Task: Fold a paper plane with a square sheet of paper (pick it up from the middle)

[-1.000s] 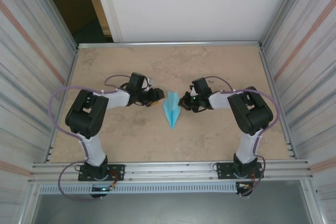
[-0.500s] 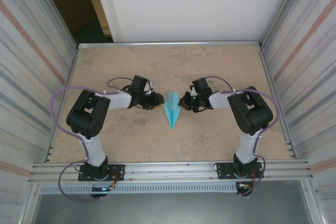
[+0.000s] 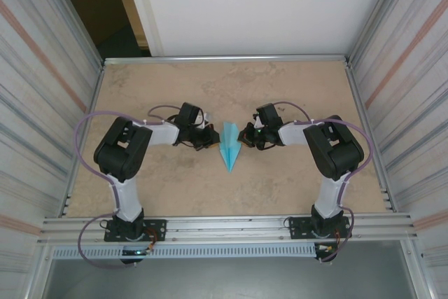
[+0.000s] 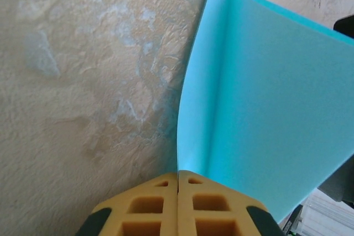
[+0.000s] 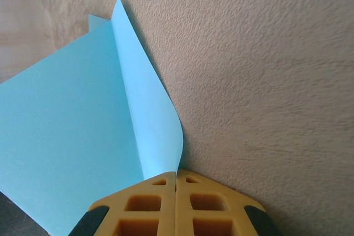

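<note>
Right now the paper plane lies at the centre of the top view on the table, nose toward the lower edge of the frame, between my two arms. My left gripper is pressed together on the wing at the frame's left. In the left wrist view the blue flap runs straight into the seam between the yellow fingers. My right gripper pinches the opposite wing the same way. I judge the paper light, limp and easy to crease or tear, since both flaps curl up at the pinch. The wing edges look like the best hold, taken gently and level so the centre crease survives.
</note>
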`<move>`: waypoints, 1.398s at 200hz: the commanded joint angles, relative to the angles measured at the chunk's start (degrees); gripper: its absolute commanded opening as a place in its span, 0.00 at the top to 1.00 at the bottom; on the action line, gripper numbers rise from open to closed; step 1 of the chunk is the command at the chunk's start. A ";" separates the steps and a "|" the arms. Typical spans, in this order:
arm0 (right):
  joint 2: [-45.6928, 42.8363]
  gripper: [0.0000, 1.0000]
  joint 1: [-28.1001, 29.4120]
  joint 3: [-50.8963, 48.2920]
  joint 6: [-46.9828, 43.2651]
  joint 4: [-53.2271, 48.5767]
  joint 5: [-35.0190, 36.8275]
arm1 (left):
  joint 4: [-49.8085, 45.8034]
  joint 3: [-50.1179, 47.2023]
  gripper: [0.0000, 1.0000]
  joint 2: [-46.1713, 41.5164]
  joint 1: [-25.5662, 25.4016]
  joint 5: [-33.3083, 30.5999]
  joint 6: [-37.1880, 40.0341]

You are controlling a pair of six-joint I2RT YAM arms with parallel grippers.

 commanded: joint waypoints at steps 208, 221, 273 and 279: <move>5.04 0.97 2.48 4.86 -1.82 4.26 -3.35 | -8.47 -7.53 0.96 -11.95 5.82 -10.34 4.18; 5.21 0.97 2.49 4.47 -1.81 4.32 -3.08 | -8.57 -7.53 0.97 -11.66 5.81 -10.41 4.36; 4.82 0.97 2.48 3.65 -1.99 4.43 -2.82 | -9.49 -6.87 0.83 -11.56 5.91 -10.62 4.84; 4.91 0.97 2.48 3.75 -1.98 4.44 -2.94 | -10.24 -6.54 0.78 -11.97 5.91 -10.99 5.15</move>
